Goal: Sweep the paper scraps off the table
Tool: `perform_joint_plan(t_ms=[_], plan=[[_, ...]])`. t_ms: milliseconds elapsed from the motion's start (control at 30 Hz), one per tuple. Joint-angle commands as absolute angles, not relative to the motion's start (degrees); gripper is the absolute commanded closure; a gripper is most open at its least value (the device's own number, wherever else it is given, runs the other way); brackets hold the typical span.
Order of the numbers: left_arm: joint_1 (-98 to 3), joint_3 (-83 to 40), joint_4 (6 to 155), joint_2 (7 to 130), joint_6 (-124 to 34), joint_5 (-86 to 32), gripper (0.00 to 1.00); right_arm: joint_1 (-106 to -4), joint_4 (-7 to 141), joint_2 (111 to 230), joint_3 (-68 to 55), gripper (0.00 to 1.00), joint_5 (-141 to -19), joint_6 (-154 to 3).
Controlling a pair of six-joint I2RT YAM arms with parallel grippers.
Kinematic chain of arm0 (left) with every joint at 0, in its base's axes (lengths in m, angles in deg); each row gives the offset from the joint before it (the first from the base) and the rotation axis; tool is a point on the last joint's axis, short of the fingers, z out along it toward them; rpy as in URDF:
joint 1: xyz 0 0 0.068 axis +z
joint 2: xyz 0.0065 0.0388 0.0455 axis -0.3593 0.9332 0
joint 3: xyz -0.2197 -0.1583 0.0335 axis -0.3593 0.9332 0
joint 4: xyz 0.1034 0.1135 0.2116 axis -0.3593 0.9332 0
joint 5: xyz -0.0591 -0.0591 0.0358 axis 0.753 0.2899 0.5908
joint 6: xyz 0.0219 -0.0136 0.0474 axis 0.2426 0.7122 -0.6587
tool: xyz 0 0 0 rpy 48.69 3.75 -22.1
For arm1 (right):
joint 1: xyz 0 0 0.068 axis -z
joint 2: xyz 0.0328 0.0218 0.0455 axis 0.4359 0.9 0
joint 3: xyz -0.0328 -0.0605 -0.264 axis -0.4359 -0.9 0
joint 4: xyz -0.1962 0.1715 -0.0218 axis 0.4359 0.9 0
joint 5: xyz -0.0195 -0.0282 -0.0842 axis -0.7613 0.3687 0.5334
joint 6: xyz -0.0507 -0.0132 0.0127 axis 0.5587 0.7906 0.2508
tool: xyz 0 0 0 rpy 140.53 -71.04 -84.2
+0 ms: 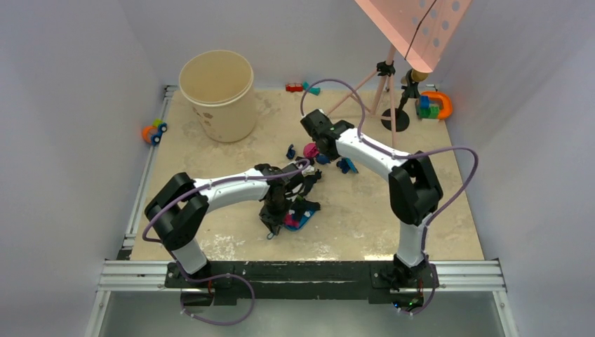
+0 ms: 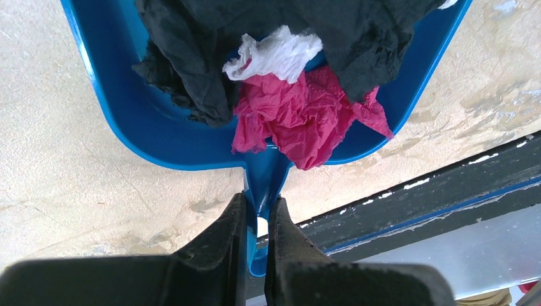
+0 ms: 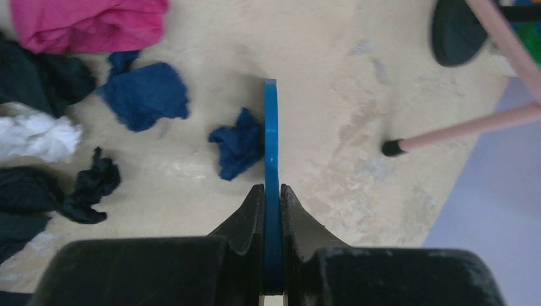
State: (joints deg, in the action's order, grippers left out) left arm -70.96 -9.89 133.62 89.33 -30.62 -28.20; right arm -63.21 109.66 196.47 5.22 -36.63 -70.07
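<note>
Here, the narrow handle of the blue dustpan [image 2: 127, 127] is being pinched between the pressed-together fingers of the left tool [image 2: 258, 203], near the front rail of the table [image 2: 76, 191]. Inside the pan, several of the paper scraps [image 2: 287, 108] are being carried: a black wad [image 2: 191, 51], a white wad [image 2: 274, 54] and a crumpled pink wad [image 2: 309, 131] that is hanging over the rear lip beside the handle. A thin blue handle [image 3: 271, 127], seen edge-on, is being clamped by the right tool [image 3: 272, 191], whose fingers are closed flat against its two faces. Other scraps are being shown lying on the table to the left of that handle in the right wrist view: a small navy wad [image 3: 237, 145] touching it, a larger navy piece [image 3: 147, 95], a pink piece [image 3: 89, 22], a white piece [image 3: 35, 137] and black strips [image 3: 96, 182]. In the overhead view the tools are being held apart, the left one near the table's front edge and the right one at mid-table, with a cream bucket [image 1: 217, 95] standing well apart at the far left
</note>
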Motion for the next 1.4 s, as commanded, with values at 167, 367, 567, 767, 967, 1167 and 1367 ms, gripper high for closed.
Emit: perform_joint_plan(t_ms=[167, 367, 567, 767, 967, 1167, 1367], plan=[[-67.9, -12.1, 133.1, 89.1, -32.7, -29.2, 1.00, -64.3, 102.5, 185.6, -0.4, 1.00, -81.7, -62.1], [-67.3, -13.3, 131.0, 90.8, -33.8, -31.1, 1.00, -64.3, 106.5, 181.7, -3.0, 1.00, -95.2, -62.4], [-67.4, -12.6, 128.8, 90.6, -34.9, -33.1, 1.00, -63.0, 108.9, 178.7, -1.5, 1.00, -83.6, -68.3], [-67.4, -11.5, 128.4, 90.9, -34.1, -32.0, 1.00, -61.5, 105.7, 174.5, -1.0, 1.00, -71.1, -72.6], [-67.4, -10.9, 128.3, 90.7, -33.6, -31.6, 1.00, -61.5, 105.4, 180.5, 1.2, 1.00, -65.2, -72.5], [-67.4, -11.3, 128.7, 90.7, -33.9, -31.7, 1.00, -63.4, 106.7, 190.2, 0.6, 1.00, -61.5, -71.6], [-67.4, -12.3, 129.7, 91.6, -34.5, -32.1, 1.00, -69.2, 103.8, 187.9, -1.5, 1.00, -78.7, -66.5]])
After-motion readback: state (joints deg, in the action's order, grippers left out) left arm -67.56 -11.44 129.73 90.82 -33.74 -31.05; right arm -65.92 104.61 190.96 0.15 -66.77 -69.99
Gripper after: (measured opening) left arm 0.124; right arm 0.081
